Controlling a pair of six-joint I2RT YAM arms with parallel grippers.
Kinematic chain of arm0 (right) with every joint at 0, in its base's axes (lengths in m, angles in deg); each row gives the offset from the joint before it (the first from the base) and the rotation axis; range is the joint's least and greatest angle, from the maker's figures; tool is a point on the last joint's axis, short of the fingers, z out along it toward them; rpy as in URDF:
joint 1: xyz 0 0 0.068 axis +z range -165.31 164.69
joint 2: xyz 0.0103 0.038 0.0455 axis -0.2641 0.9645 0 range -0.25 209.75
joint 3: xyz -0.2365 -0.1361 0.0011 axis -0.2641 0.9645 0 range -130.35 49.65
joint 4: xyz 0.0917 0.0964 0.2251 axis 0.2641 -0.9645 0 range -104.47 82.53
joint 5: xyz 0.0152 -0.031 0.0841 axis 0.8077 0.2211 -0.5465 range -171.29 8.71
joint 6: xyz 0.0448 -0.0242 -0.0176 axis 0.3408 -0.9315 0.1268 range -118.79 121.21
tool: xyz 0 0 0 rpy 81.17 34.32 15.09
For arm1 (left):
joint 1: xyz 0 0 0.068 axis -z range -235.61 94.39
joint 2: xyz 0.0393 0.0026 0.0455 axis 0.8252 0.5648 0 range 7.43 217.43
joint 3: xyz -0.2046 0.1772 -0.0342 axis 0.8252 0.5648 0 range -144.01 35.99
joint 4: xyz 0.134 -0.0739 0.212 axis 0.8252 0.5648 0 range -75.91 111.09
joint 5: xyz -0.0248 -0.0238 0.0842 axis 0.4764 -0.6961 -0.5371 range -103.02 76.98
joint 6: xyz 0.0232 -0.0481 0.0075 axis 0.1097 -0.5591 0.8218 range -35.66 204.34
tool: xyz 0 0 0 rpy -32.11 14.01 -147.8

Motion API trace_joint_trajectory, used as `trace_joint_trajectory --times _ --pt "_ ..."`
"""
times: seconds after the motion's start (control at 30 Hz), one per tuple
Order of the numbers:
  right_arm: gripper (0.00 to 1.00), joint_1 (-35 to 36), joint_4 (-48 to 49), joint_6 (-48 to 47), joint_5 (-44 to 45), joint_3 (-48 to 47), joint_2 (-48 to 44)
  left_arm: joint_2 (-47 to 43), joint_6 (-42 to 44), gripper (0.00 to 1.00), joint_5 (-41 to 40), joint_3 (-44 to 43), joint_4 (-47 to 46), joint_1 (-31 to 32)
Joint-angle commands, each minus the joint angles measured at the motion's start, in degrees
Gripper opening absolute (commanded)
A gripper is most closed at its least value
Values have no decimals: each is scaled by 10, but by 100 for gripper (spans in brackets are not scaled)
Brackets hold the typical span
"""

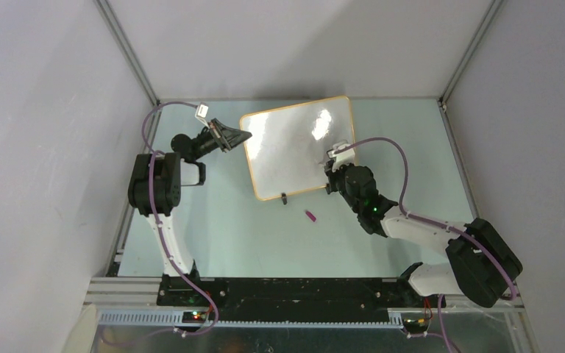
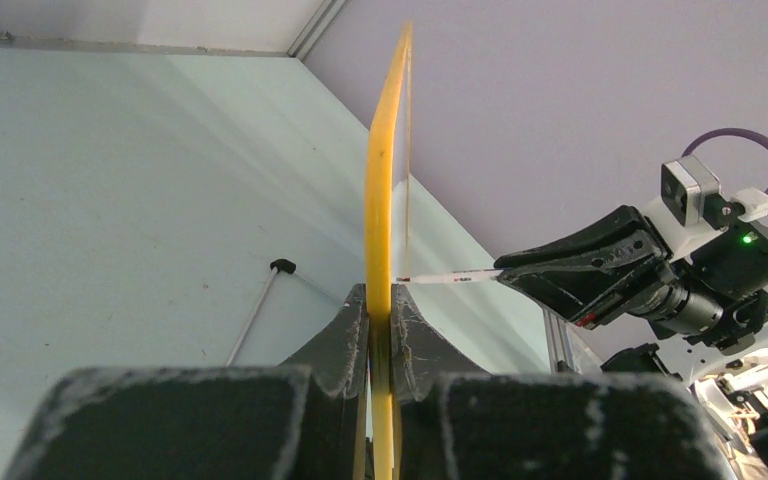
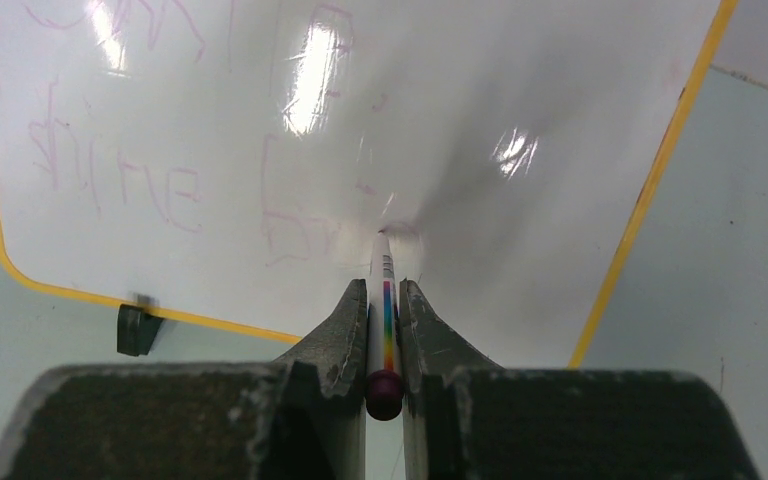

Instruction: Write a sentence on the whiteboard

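Note:
The whiteboard (image 1: 287, 158), glossy white with a thin orange-yellow frame, stands tilted at the back middle of the table. My left gripper (image 1: 246, 136) is shut on its left edge; in the left wrist view the frame (image 2: 381, 190) runs edge-on between the jaws of that gripper (image 2: 380, 305). My right gripper (image 1: 331, 168) is shut on a white marker (image 3: 385, 290) with a rainbow stripe and dark purple end. The marker tip touches the board face (image 3: 480, 110) at the lower right part. Faint pink letters (image 3: 145, 175) show on the board's left.
A small purple cap (image 1: 311, 215) lies on the table in front of the board. A black clip foot (image 3: 137, 328) sits on the board's lower edge. Grey walls with metal corner posts (image 1: 129, 51) enclose the table on three sides.

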Motion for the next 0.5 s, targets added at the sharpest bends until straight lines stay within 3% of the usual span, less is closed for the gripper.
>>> trace_joint_trajectory --times 0.0,0.47 --pt "0 3 -28 4 -4 -14 2 -10 21 0 8 0 -20 16" --pt "0 4 -44 9 44 -14 -3 -9 21 0 8 -1 -20 16"
